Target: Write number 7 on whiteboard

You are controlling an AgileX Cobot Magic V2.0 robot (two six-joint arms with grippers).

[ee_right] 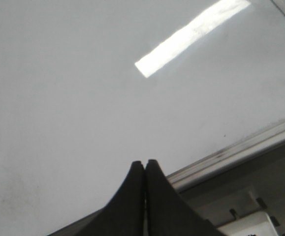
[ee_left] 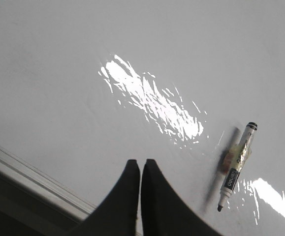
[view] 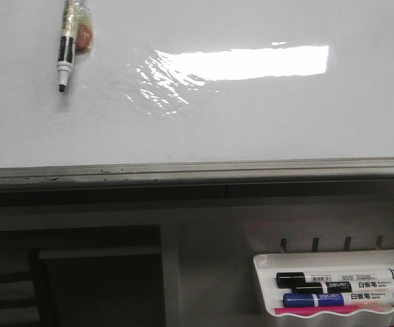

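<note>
Whiteboard (view: 265, 129) blank; marker (view: 66, 48) near-vertical, tip down; both hands (ee_left: 140, 164) (ee_right: 144, 164) pressed together.

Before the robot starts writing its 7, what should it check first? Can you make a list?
1. Whiteboard blank where the 7 goes: ok, no number drawn yet.
2. Marker on the board uncapped: ok, its dark tip is bare; it seems stuck there with tape.
3. Left gripper ready to grab: not ok, its fingers are pressed together and hold nothing.
4. Right gripper ready to grab: not ok, also closed and empty.
5. Spare markers in the white tray: ok, capped and lying flat.
6. Ink works: cannot tell.
</note>
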